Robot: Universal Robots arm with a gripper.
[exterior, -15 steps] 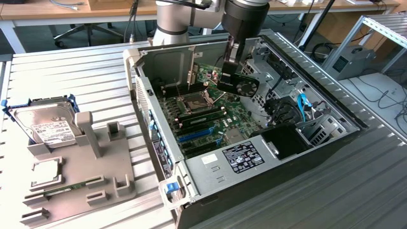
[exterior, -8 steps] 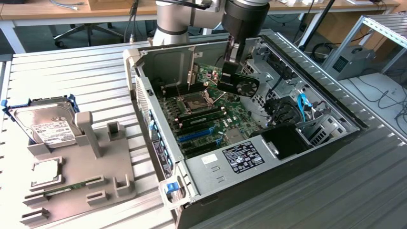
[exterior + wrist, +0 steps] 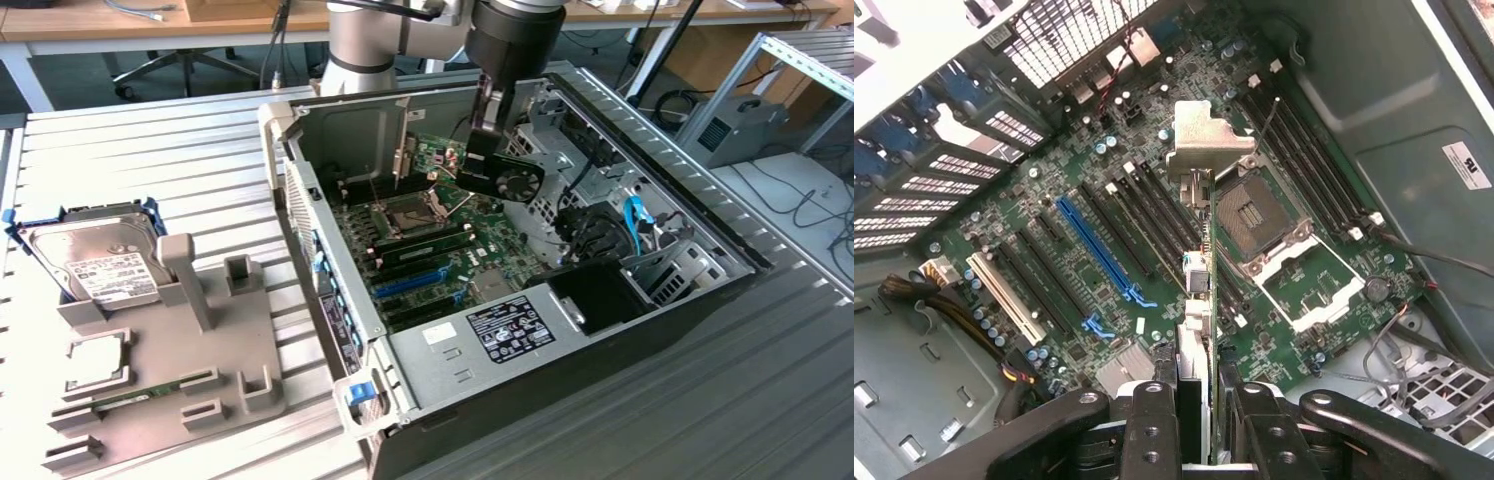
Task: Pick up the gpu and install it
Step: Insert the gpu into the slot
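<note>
Gripper (image 3: 1206, 432) is pinching the gpu (image 3: 1201, 275) along its edge; the card is hanging edge-on over the motherboard (image 3: 994, 225), upper centre of the exterior view. Handling as light, stiff and fragile: gripping across the black shroud, keeping off the fan (image 3: 515, 183). The blue slot (image 3: 1099, 252) is lying beneath. The bracket (image 3: 1204, 140) is hanging clear of the case (image 3: 296, 195) rear wall.

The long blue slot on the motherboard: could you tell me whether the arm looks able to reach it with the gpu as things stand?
Probably yes. The case stands open, the tool holds the gpu edge-on above the motherboard, and nothing lies between it and the blue slot.
</note>
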